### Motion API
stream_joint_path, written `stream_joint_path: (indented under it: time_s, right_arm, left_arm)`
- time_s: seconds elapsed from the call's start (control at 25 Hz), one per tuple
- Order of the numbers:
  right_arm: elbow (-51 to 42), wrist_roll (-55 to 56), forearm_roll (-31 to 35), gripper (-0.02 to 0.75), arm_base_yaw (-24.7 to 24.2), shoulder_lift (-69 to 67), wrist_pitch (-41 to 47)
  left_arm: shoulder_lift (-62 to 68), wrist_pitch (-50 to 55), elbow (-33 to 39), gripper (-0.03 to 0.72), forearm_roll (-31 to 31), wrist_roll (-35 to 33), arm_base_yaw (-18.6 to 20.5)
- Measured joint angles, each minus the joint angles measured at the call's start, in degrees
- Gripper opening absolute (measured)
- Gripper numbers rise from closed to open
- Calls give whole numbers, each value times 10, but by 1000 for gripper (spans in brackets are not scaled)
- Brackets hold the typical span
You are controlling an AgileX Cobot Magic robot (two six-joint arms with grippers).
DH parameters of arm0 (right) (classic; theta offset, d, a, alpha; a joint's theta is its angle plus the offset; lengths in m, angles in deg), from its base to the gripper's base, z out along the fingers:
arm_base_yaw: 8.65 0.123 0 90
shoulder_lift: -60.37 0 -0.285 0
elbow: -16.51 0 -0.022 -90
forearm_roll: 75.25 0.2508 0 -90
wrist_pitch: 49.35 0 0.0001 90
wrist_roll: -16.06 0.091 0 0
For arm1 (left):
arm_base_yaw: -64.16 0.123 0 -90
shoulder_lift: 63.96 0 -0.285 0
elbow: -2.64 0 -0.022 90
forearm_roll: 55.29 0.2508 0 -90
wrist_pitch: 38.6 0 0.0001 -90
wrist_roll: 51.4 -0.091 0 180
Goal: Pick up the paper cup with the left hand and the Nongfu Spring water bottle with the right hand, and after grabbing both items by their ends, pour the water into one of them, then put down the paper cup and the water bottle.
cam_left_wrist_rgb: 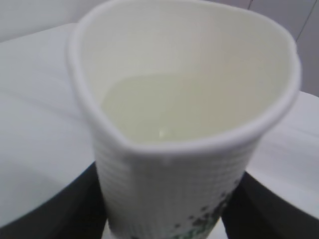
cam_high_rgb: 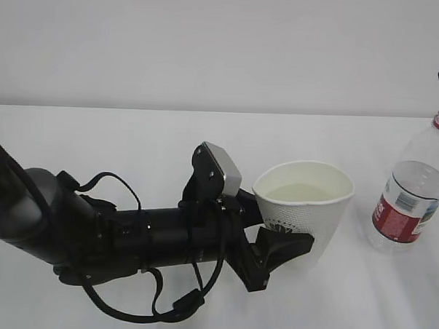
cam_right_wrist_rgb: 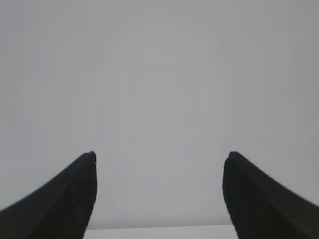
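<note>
Left hand (cam_high_rgb: pixel 278 243): we see it clamped on the paper cup (cam_high_rgb: pixel 301 212), jaws pressing the wall so the rim bends out of round.
Water (cam_left_wrist_rgb: pixel 164 107): we see it sitting high in the cup.
Risk: if we let go unevenly, the squeezed cup could spring, tip and spill.
Nongfu Spring water bottle (cam_high_rgb: pixel 411 191): upright on the table (cam_high_rgb: pixel 133 142), right of the cup, apart.
Right hand (cam_right_wrist_rgb: pixel 159 159): fingers spread, empty, facing blank wall; a careless retreat could clip the bottle.

Exterior view: you look down at a slant across the white bench (cam_high_rgb: pixel 133 139) toward the wall.
Left wrist view: very near the paper cup (cam_left_wrist_rgb: pixel 184 129), peering into it; the cup is shared with your exterior view.
Right wrist view: faces blank wall, bench edge low.
</note>
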Motion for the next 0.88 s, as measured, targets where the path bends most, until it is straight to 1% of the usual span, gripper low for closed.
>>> stream_joint_path:
  time_s: [0.12, 0.36, 0.6, 0.72, 0.88]
  right_arm:
    - [-1, 0, -8, 591, 0, 0, 0]
    - [-1, 0, -13, 591, 0, 0, 0]
    - [-1, 0, -11, 591, 0, 0, 0]
    - [-1, 0, -10, 591, 0, 0, 0]
    - [-1, 0, -10, 591, 0, 0, 0]
  left_arm:
    - [0, 0, 0, 474, 0, -3, 0]
    - [0, 0, 0, 474, -12, -30, 0]
    - [0, 0, 0, 474, -66, -53, 0]
    - [0, 0, 0, 473, -79, -77, 8]
    - [0, -8, 0, 473, -83, -86, 25]
